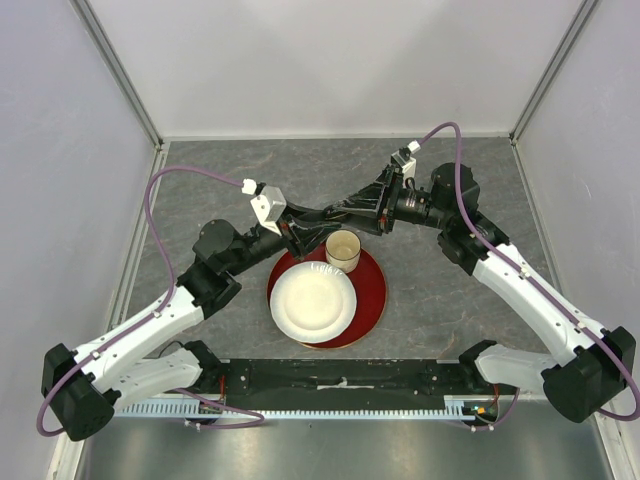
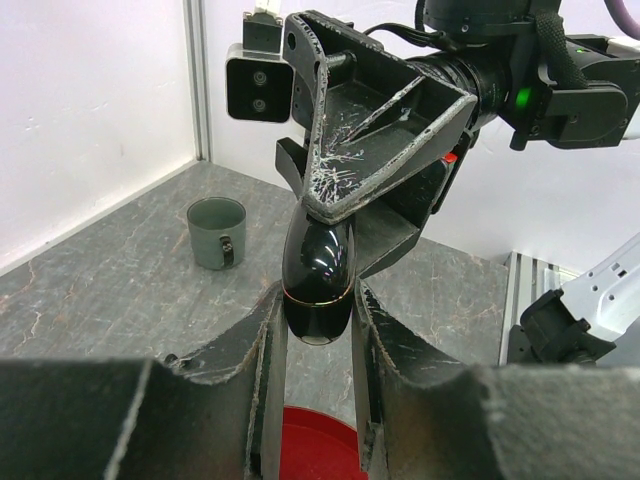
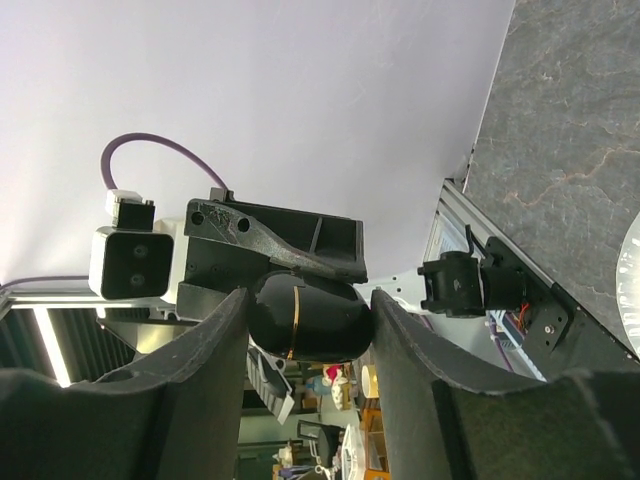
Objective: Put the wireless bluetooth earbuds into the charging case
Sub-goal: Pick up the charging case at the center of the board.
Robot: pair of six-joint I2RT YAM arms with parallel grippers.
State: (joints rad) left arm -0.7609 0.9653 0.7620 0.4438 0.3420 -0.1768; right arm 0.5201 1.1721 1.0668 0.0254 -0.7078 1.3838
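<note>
Grey marbled table [image 1: 440,300] is sitting between white walls [image 1: 330,60]. Left gripper [image 2: 318,305] and right gripper [image 3: 308,318] are pinching glossy black gold-banded charging case [image 2: 318,265].

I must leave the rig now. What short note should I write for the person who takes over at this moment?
Left gripper: shut on the black charging case, held in the air above the red tray.
Right gripper: its fingers close on the same case from the other end.
Earbuds: none in view; too small to tell whether any lie in the cream cup on the tray.
Done: case picked up; its lid looks closed.
Left: open the case, find the earbuds, insert them.
</note>
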